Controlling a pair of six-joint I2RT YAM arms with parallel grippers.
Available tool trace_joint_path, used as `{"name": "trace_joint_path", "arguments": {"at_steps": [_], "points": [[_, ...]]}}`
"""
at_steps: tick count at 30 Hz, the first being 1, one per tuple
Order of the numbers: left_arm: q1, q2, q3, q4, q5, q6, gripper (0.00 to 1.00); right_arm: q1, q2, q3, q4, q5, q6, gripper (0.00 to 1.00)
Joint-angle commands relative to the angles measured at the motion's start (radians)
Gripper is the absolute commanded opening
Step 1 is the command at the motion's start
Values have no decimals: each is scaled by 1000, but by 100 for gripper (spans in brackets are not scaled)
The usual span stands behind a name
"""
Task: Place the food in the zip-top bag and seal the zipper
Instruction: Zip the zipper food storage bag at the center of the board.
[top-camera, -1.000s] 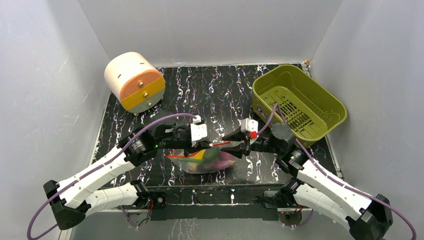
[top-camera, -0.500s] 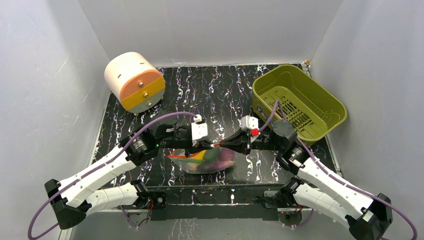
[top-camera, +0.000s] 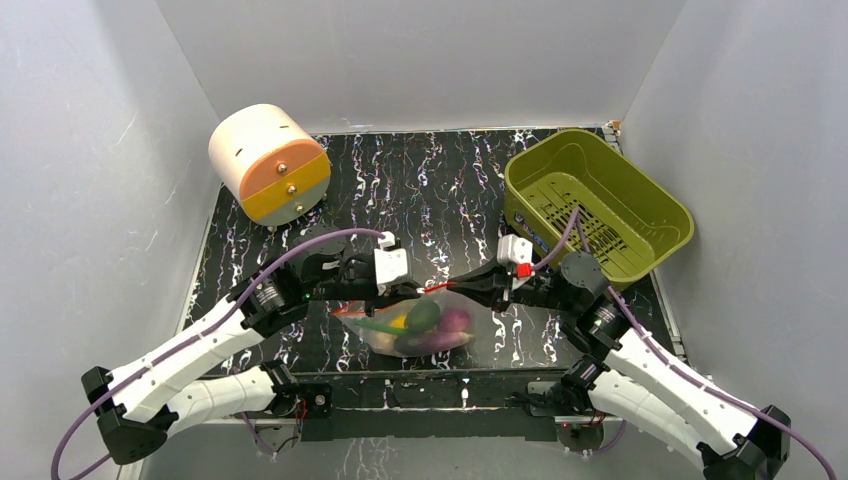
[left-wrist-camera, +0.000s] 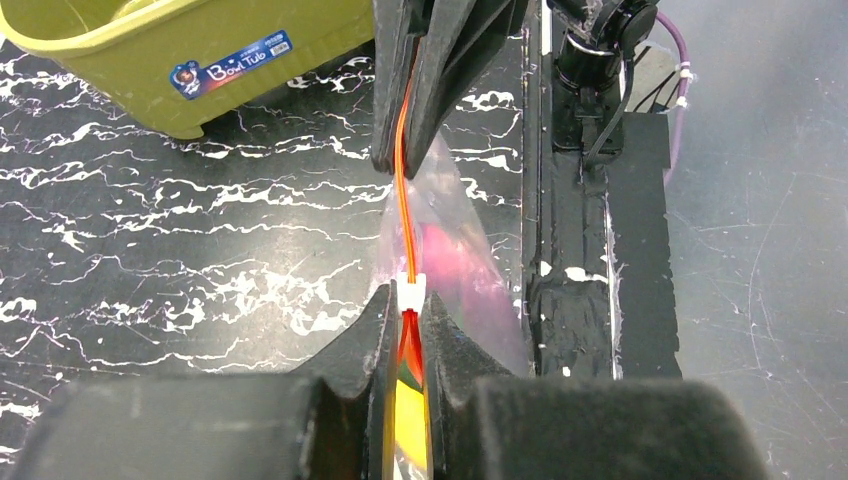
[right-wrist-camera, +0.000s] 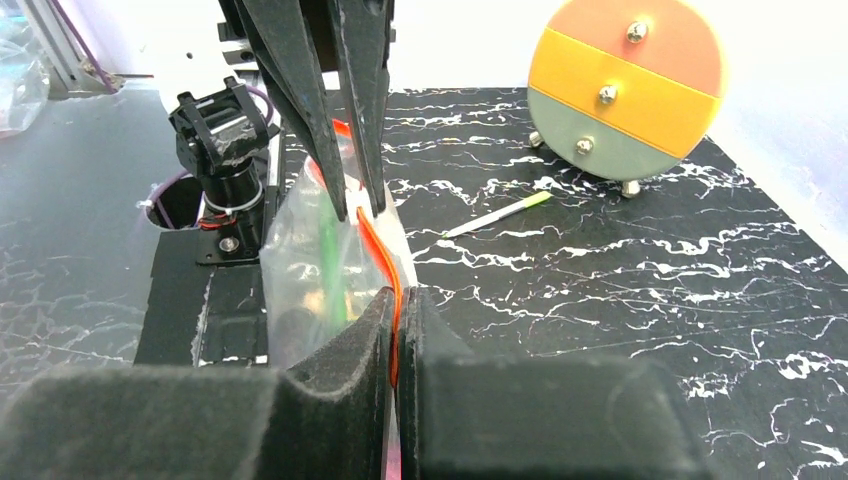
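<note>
Centrally, near the counter's (top-camera: 450, 190) front edge, the zip-top bag (top-camera: 418, 332) is held up by its zipper (top-camera: 440, 288): the left tool (top-camera: 412, 291) is clamped on its white slider, the right tool (top-camera: 468, 289) on its right end. The food (top-camera: 425, 316) is seen inside. If either pinch slips, the seal may be left incomplete. A cream drum (top-camera: 268, 163) at the back-left corner and an olive basket (top-camera: 520, 190) at the back-right obstruct nothing.
</note>
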Motion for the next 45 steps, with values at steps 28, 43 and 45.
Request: {"name": "trace_joint_path", "arguments": {"at_steps": [28, 43, 45], "points": [[3, -169, 30, -289, -87, -7, 0, -6, -307, -21, -271, 492, 16, 0], [2, -240, 17, -372, -123, -31, 0, -7, -489, 39, -501, 794, 105, 0], [3, -240, 11, -377, -127, -28, 0, -6, -509, 47, -507, 851, 143, 0]]}}
